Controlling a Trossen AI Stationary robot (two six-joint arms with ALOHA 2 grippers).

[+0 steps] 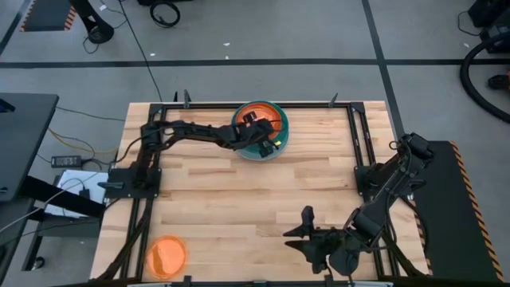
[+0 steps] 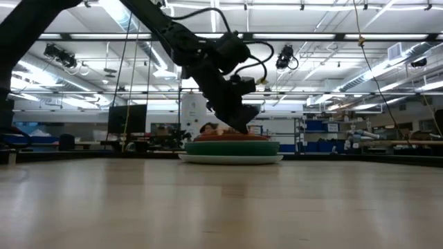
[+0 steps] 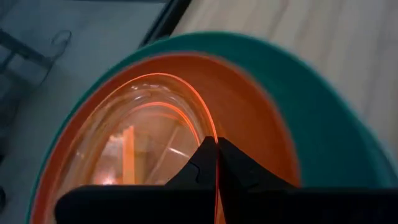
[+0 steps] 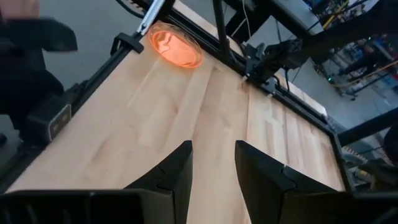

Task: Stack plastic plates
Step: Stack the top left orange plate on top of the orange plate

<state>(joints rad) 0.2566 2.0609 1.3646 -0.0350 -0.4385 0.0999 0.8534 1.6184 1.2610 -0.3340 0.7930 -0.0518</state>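
Observation:
A stack of plates (image 1: 260, 130) stands at the table's far middle: light blue and green ones at the bottom in the low view (image 2: 232, 149), then a teal plate (image 3: 323, 124) and a red-orange plate (image 3: 261, 118). A translucent orange plate (image 3: 143, 137) lies inside the red-orange one. My left gripper (image 1: 260, 137) reaches over the stack from the left and is shut on that translucent plate. Another translucent orange plate (image 1: 166, 256) lies flat at the near left corner, also in the right wrist view (image 4: 175, 46). My right gripper (image 4: 213, 163) waits open above the near right of the table. My left gripper pinches the translucent orange plate's rim (image 3: 214, 138) between its two fingers, the thin edge running up through the shut gap. The fingers come slanting down from above (image 2: 239, 123). The plate sits within the red-orange plate; whether it is lifted off it, I cannot tell.
Black metal rails (image 1: 362, 143) frame the table's edges. Bare wood spans the table's middle and near half (image 1: 239, 207). The right arm (image 1: 382, 191) folds along the right side. Cables and equipment lie on the floor beyond the table.

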